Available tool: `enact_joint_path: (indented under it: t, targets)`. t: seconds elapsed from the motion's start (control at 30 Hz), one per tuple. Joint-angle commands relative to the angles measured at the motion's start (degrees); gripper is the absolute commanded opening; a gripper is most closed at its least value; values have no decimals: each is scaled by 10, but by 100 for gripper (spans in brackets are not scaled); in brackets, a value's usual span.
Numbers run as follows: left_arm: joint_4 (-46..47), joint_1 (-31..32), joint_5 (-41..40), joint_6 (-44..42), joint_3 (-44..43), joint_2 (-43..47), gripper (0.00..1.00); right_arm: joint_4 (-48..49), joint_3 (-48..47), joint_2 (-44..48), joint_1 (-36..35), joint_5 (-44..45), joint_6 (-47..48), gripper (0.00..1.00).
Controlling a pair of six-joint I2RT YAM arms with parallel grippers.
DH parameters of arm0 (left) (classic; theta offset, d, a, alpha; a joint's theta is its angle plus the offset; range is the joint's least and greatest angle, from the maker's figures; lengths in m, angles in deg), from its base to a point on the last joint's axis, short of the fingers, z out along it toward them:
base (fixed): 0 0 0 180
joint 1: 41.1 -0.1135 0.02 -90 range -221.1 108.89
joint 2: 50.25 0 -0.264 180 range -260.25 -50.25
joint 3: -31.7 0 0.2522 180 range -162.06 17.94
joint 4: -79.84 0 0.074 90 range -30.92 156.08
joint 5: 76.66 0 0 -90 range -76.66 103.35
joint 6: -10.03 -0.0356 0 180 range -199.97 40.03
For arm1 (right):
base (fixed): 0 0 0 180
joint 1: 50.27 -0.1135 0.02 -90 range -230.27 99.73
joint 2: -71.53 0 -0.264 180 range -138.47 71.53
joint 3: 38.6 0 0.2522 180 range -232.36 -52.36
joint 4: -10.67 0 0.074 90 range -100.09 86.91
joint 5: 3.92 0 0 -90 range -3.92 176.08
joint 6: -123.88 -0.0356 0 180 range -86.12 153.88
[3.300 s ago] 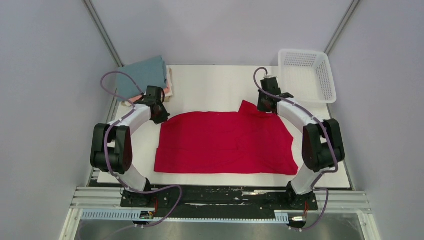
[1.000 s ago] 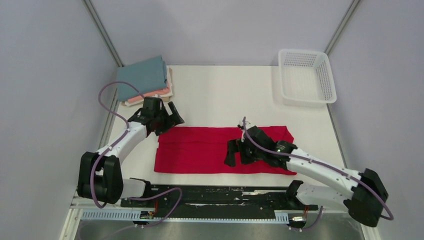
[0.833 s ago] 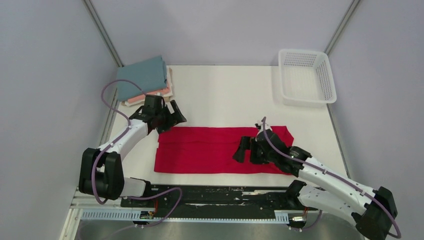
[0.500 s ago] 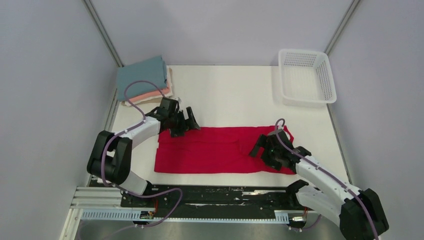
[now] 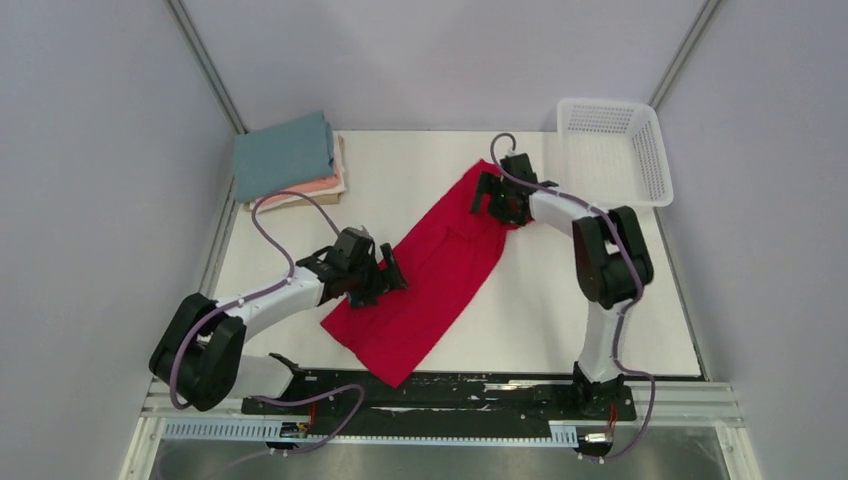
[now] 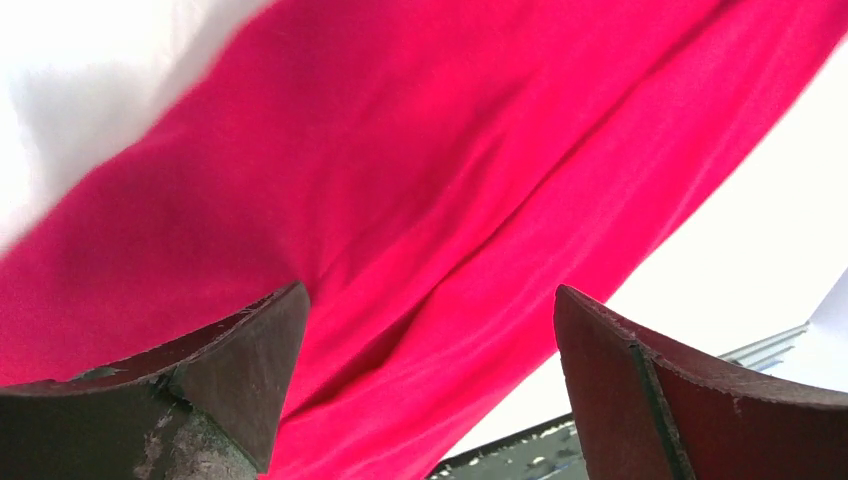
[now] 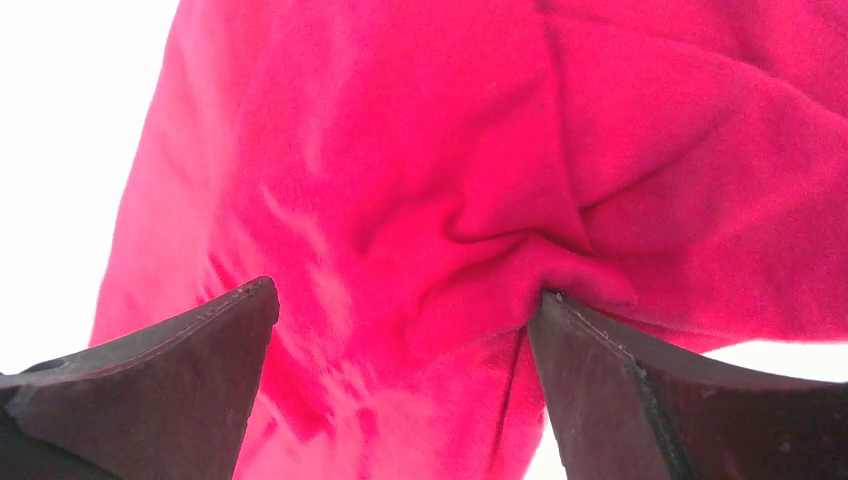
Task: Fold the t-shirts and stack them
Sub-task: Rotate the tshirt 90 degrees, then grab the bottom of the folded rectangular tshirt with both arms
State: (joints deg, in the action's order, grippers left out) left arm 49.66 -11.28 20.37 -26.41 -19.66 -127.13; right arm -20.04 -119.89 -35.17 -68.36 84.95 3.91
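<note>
Across the tabletop (image 5: 420, 160) your red t-shirt (image 5: 430, 270) lies as a long slanted band, one end toward each arm. Your left tool (image 5: 385, 278) and right tool (image 5: 488, 200) sit released, jaws spread over those ends. That probably sets you up to pinch both for the next fold, before the shirt joins the stack (image 5: 285, 155) at far left.

Desk (image 5: 420, 165): flat white top, evenly lit.
Back wall (image 5: 440, 60), left wall (image 5: 90, 200), right wall (image 5: 770, 200): plain pale lilac-grey panels.
Corner posts (image 5: 205, 65): two slim metal struts, one at each rear corner.
Aluminium rail (image 5: 190, 400): runs along the desk's near edge, beside a black plate (image 5: 450, 388).
</note>
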Motion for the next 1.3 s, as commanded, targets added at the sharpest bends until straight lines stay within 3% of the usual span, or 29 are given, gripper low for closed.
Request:
enact_joint_path:
  t: [0.0,0.13,0.27,0.4,0.5,0.63,0.8,0.97,1.1,1.27]
  targets:
    - [33,38,-39,97,16,27,100,9,-219,-172,12,-85,116,100]
    - [89,79,-47,145,21,-7,100,-12,-404,-304,11,-134,146,100]
    - [101,119,-67,181,1,-48,100,-13,-500,-373,11,-165,143,100]
    - [78,136,-97,179,-31,-48,100,-14,-539,-366,8,-148,152,100]
    - [61,149,-115,148,-57,-10,100,-21,-525,-305,8,-122,164,100]
    - [-19,156,-162,97,-71,60,100,-27,-398,-168,-1,-35,174,100]
    - [-110,155,-197,45,-19,146,100,-63,-108,34,-26,-13,86,100]
    - [-142,152,-156,23,47,206,100,-79,150,226,-141,-18,19,100]
    - [-120,150,-132,39,104,233,100,-110,259,335,-227,-22,-68,99]
    - [-64,150,-91,59,145,232,97,-131,319,408,-297,-22,-147,93]
